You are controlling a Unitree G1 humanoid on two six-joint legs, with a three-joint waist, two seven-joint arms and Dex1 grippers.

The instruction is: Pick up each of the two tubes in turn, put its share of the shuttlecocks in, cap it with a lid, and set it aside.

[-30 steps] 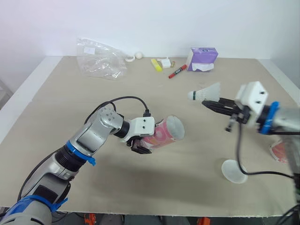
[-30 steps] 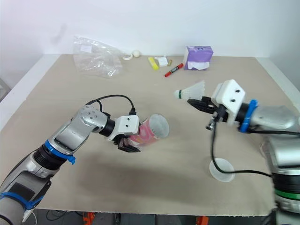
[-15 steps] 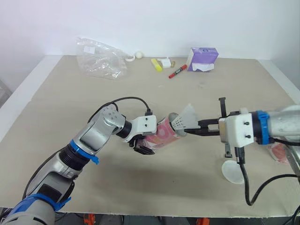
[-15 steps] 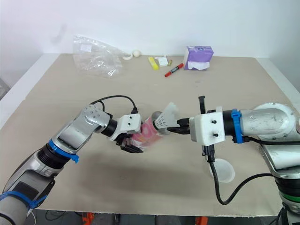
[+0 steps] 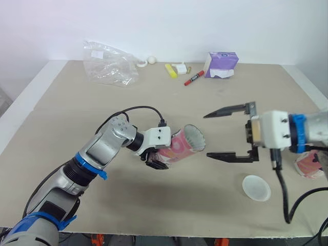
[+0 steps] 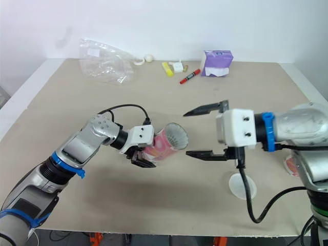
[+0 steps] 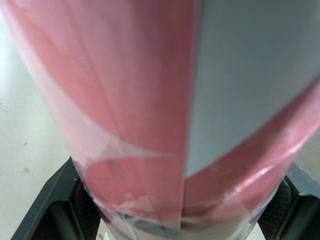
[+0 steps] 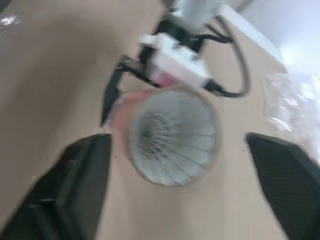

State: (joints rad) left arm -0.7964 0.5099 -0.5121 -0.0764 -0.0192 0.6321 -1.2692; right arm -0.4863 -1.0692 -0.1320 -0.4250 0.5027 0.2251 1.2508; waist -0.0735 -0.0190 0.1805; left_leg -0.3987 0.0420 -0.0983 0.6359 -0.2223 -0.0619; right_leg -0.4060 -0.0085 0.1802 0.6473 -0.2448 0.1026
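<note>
Tabletop (image 5: 77,97) below; left tool (image 5: 155,158) covers base of tube (image 5: 183,144); shuttlecock (image 8: 167,137) just inside the rim.

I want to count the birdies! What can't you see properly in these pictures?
- How many are in the pink tube: right wrist view, the front shuttlecock hides any behind it.
- Second tube: left eye view, the right arm covers part.
- Small white ball: left eye view, too small to identify.

Lab bench, cluttered table (image 5: 154,205), blank white wall (image 5: 169,25)
</note>
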